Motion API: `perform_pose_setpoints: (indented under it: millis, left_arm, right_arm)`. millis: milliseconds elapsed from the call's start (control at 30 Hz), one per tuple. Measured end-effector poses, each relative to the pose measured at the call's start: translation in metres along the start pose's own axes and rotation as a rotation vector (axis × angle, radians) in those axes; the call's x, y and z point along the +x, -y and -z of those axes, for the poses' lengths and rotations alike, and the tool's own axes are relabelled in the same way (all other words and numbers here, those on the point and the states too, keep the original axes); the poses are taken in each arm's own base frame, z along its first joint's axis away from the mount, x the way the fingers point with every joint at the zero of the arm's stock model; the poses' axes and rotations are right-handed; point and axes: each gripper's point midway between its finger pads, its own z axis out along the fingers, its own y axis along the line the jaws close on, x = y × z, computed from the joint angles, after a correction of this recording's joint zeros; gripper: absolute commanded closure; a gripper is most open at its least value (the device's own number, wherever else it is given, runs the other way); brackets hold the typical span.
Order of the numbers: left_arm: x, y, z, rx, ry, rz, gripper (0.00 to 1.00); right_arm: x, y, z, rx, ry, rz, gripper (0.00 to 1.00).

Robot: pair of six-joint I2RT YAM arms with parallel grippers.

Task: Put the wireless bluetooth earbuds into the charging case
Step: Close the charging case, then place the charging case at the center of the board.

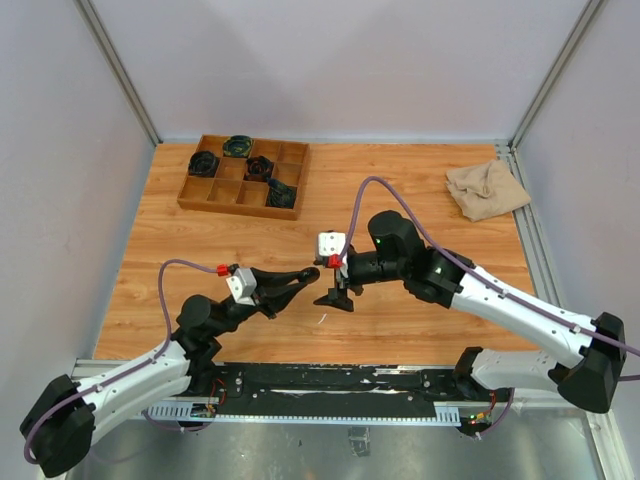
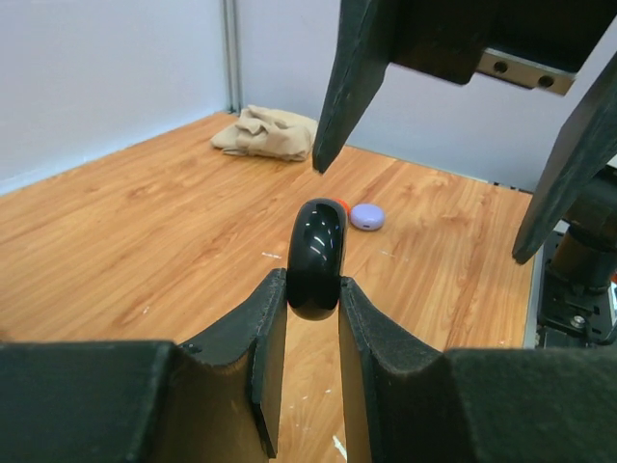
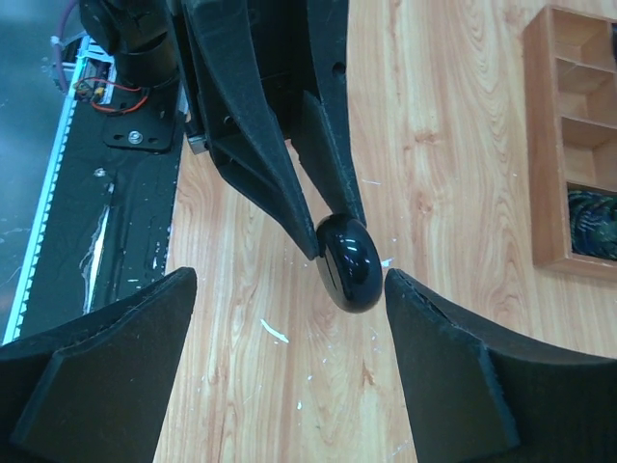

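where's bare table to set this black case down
Bare table lies between the wooden tray and the cloth, and on the left between the tray and the left arm. The centre is crowded: the left gripper pinches the black case, with the open right gripper close beside it.

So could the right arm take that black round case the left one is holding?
Probably yes. The right gripper is open and the black case, pinched in the left gripper, sits just ahead of its gap, nearer one finger, with nothing between them.
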Motion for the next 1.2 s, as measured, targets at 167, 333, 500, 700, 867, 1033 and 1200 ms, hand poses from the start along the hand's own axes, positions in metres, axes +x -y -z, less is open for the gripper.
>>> perform_pose_setpoints:
  millis: [167, 333, 500, 700, 867, 1033, 1200]
  left_arm:
    - [0.006, -0.006, -0.002, -0.030, -0.031, 0.016, 1.00]
    - [0.013, -0.008, -0.009, -0.040, -0.073, 0.058, 1.00]
    - [0.018, -0.008, -0.017, -0.046, -0.117, 0.120, 1.00]
    - [0.032, -0.006, -0.028, -0.060, -0.195, 0.268, 1.00]
    - [0.050, -0.001, -0.044, -0.059, -0.296, 0.416, 0.99]
    - [0.078, 0.002, -0.055, -0.074, -0.404, 0.548, 0.96]
    - [0.114, 0.001, -0.066, -0.123, -0.515, 0.681, 0.93]
  right_arm:
    - [0.002, 0.014, 0.012, 0.113, -0.017, 0.010, 0.19]
    - [0.023, 0.027, 0.023, 0.235, -0.063, -0.024, 0.18]
    - [0.045, 0.032, 0.036, 0.348, -0.096, -0.075, 0.18]
    - [0.065, 0.042, 0.055, 0.503, -0.103, -0.118, 0.15]
    - [0.086, 0.043, 0.066, 0.593, -0.109, -0.154, 0.13]
    - [0.100, 0.046, 0.080, 0.687, -0.107, -0.180, 0.12]
    - [0.108, 0.050, 0.094, 0.776, -0.102, -0.203, 0.12]
